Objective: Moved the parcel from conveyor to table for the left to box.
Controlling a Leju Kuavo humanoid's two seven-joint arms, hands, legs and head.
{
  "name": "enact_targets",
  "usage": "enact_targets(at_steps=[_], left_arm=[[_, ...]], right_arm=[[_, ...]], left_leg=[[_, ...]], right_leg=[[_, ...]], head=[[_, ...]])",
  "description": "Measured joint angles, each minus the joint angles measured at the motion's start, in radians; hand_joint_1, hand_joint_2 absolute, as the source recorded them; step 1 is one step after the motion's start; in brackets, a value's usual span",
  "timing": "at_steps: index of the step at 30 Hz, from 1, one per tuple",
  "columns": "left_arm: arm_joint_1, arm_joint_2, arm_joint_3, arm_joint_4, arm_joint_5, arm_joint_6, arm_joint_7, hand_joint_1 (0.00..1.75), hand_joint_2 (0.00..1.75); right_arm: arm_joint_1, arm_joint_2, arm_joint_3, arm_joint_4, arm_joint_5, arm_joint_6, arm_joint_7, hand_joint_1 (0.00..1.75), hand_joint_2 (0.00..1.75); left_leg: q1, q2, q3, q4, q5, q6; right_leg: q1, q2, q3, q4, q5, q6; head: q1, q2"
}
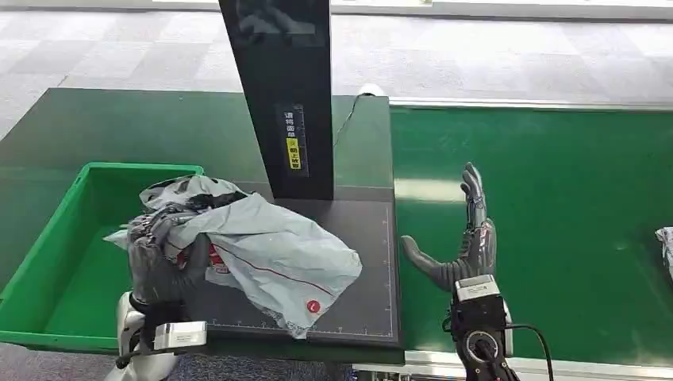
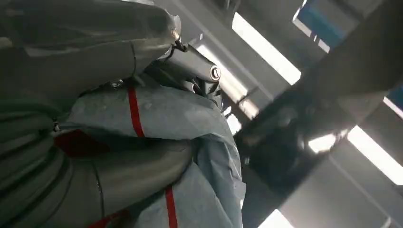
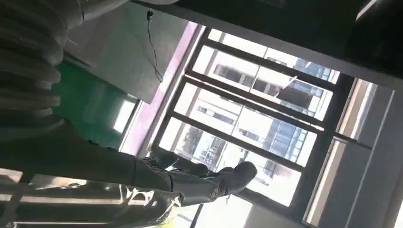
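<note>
Head view, parcel: the grey poly-mailer parcel (image 1: 270, 254) is held crumpled above the dark mat (image 1: 365, 302) of the surface (image 1: 159, 127), its left end overhanging the green box (image 1: 48, 262).
Head view, left hand: my left hand (image 1: 159, 254) grips the parcel's left end; my fingers are closed into the bunched film.
Head view, right hand: my right hand (image 1: 464, 250) stands upright over the green conveyor (image 1: 555, 198), fingers spread, holding nothing.
Head view, other items: a black scanner post (image 1: 282, 95) rises behind the parcel; a second bag's edge (image 1: 665, 246) shows at the conveyor's far right.
Left wrist view, grasp: my fingers (image 2: 142, 166) wrap the grey film with its red stripe (image 2: 134, 111); the parcel (image 2: 190, 142) is folded around them.
Right wrist view, hand: my fingers (image 3: 228, 178) are extended and apart, nothing between them.
Handling, judged: the parcel looks light, soft and slippery; it sags where unsupported.
Hold point, judged: take a gathered fold near the bulkier middle, not a loose corner, which may slide free.
Stage, judged: the parcel is being carried to the box; boxing remains.
</note>
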Motion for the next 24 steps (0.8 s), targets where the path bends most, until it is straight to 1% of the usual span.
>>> enact_targets(at_steps=[3,6,8,11,16,19,24], left_arm=[[0.005,0.004,0.034,-0.046,-0.017,0.063,0.028,1.75,1.75],[0.005,0.004,0.093,-0.062,-0.007,0.078,0.108,1.75,1.75],[0.004,0.005,0.156,-0.059,0.020,0.062,0.162,1.75,1.75],[-0.019,0.005,0.260,-0.018,0.033,-0.011,0.282,1.75,1.75],[-0.072,0.017,0.412,0.134,-0.025,-0.178,0.508,1.75,1.75],[-0.113,0.044,0.490,0.259,-0.057,-0.206,0.575,1.75,1.75],[-0.212,0.123,0.591,0.500,-0.084,-0.241,0.660,1.75,1.75]], right_arm=[[0.001,-0.002,-0.001,0.000,-0.002,0.000,-0.004,0.00,1.75],[0.001,-0.001,-0.001,0.000,-0.002,-0.011,-0.011,0.00,1.75],[0.001,0.000,-0.001,0.000,-0.002,-0.019,-0.013,0.00,1.75],[0.005,0.003,-0.001,-0.002,0.011,-0.031,-0.011,0.00,1.75],[0.033,0.013,-0.008,-0.023,0.054,-0.027,0.003,0.00,1.75],[0.041,0.021,-0.011,-0.032,0.070,-0.011,0.010,0.00,1.75],[0.042,0.030,-0.016,-0.045,0.079,0.002,0.021,0.00,1.75]], left_leg=[[0.000,0.000,0.000,0.000,0.000,0.000],[0.000,0.000,0.000,0.000,0.000,0.000],[0.000,0.001,0.000,0.000,0.000,0.000],[0.000,0.001,0.000,0.000,0.000,0.000],[0.000,0.003,0.000,0.000,0.000,0.000],[0.000,0.004,0.000,0.000,0.000,0.000],[0.001,0.004,0.000,0.000,0.000,0.000]], right_leg=[[0.000,0.000,0.000,0.000,0.000,0.000],[0.000,0.000,0.000,0.000,0.000,0.000],[0.000,0.000,0.000,0.000,0.000,0.000],[0.000,0.000,0.000,0.000,0.000,0.000],[0.001,0.002,0.000,0.000,0.000,0.000],[0.001,0.003,-0.001,0.000,0.000,0.000],[0.001,0.004,-0.001,0.000,0.000,0.000]], head=[[0.000,0.000],[0.000,0.000],[0.000,0.000],[0.000,0.000],[0.000,0.000],[0.000,0.000],[0.000,0.000]])
